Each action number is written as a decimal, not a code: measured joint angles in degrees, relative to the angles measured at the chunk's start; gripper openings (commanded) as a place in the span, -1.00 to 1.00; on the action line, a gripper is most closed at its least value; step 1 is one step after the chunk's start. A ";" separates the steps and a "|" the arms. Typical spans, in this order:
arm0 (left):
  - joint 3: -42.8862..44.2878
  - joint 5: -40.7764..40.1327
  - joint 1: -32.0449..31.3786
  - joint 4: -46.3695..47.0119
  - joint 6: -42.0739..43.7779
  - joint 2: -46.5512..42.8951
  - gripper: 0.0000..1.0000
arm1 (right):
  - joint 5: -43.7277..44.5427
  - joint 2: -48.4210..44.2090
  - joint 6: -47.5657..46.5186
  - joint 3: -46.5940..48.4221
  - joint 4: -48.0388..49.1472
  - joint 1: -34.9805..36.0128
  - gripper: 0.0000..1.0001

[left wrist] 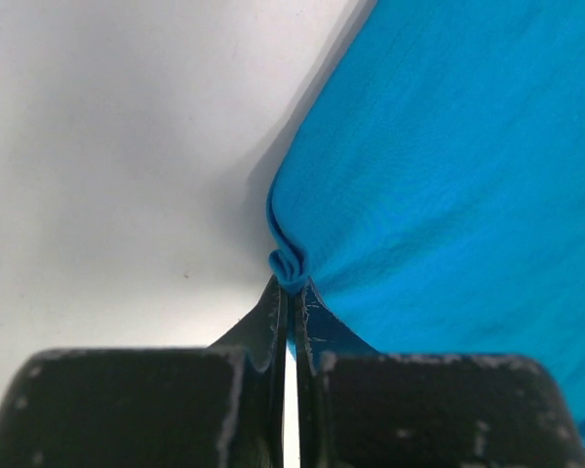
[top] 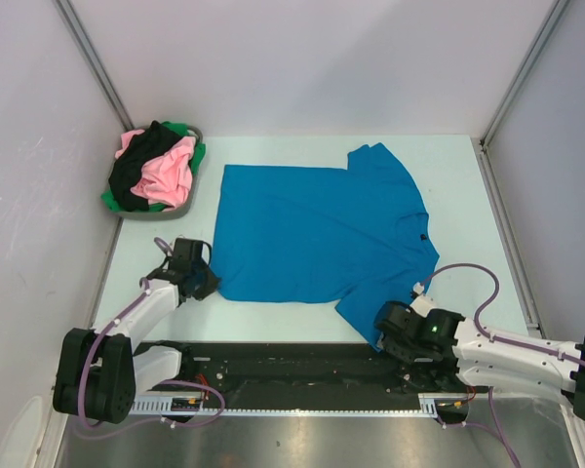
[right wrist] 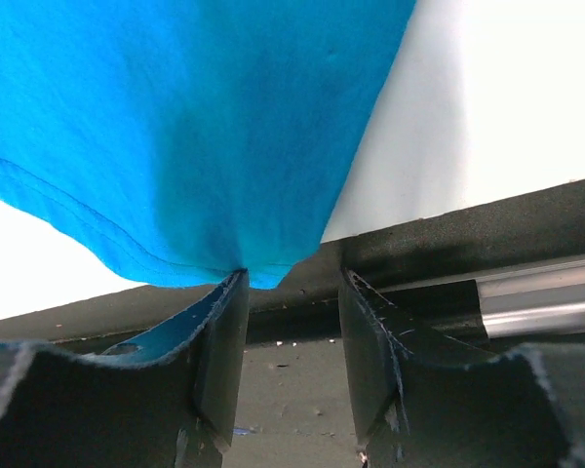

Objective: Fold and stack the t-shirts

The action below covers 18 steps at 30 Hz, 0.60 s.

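Our right claw [right wrist: 292, 279] gapes at a sleeve of the blue t-shirt [top: 312, 229]. Our left claw [left wrist: 291, 289] grips its near-left corner.

Pale table [top: 448, 166]: blue t-shirt [top: 312, 229] spread flat mid, near-R sleeve maybe over front edge; grey basket [top: 175, 207] far-L corner.

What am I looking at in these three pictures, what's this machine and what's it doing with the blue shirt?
This is a two-armed robot at the near edge of a table. One picture looks down from above; the other two come from a camera on each wrist, showing that arm's own tool. A blue t-shirt lies spread flat. The left tool is shut, pinching a corner of the shirt's hem. The right tool has its jaws apart at a sleeve's edge, not gripping it. At the far left, a grey basket holds more shirts: pink, black and green.
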 measured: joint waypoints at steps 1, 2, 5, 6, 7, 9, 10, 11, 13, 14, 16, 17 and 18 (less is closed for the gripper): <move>0.00 0.11 0.07 0.00 0.31 -0.02 -1.00 | 0.13 -0.04 0.02 0.00 0.11 0.00 -0.09; 0.00 0.17 0.15 0.00 0.42 -0.02 -1.00 | 0.24 -0.04 0.02 0.00 0.20 0.00 -0.11; 0.00 0.20 0.33 0.00 0.72 -0.02 -1.00 | 0.55 -0.02 0.02 0.00 0.61 0.00 -0.18; 0.00 0.22 0.37 0.00 0.81 -0.02 -1.00 | 0.74 0.00 0.02 0.00 0.74 0.00 -0.17; 0.00 0.24 0.42 0.00 0.85 -0.02 -1.00 | 0.83 0.09 0.02 0.00 0.87 0.00 -0.18; 0.00 0.24 0.46 0.00 0.87 -0.02 -1.00 | 1.16 0.52 0.02 0.00 1.09 0.02 -0.23; 0.00 0.26 0.50 0.00 0.90 -0.02 -1.00 | 1.22 0.76 0.02 0.00 1.25 0.04 -0.25; 0.00 0.26 0.52 0.02 0.94 -0.02 -1.00 | 1.27 0.87 0.02 0.00 1.40 0.07 -0.26; 0.00 0.28 0.57 0.04 1.01 -0.02 -1.00 | 1.40 1.11 0.02 0.00 1.75 0.09 -0.28; 0.00 0.28 0.57 0.04 1.07 -0.02 -1.00 | 1.46 1.20 0.02 0.00 1.84 0.09 -0.35; 0.00 0.31 0.57 0.04 1.40 -0.02 -1.00 | 1.60 1.66 -0.04 0.00 2.10 0.07 -0.37; 0.00 0.31 0.57 0.04 1.42 -0.02 -1.00 | 1.62 1.92 -0.13 0.00 2.29 0.07 -0.38; 0.00 0.31 0.57 0.04 1.44 -0.02 -1.00 | 1.70 2.19 -0.17 0.00 2.47 0.07 -0.37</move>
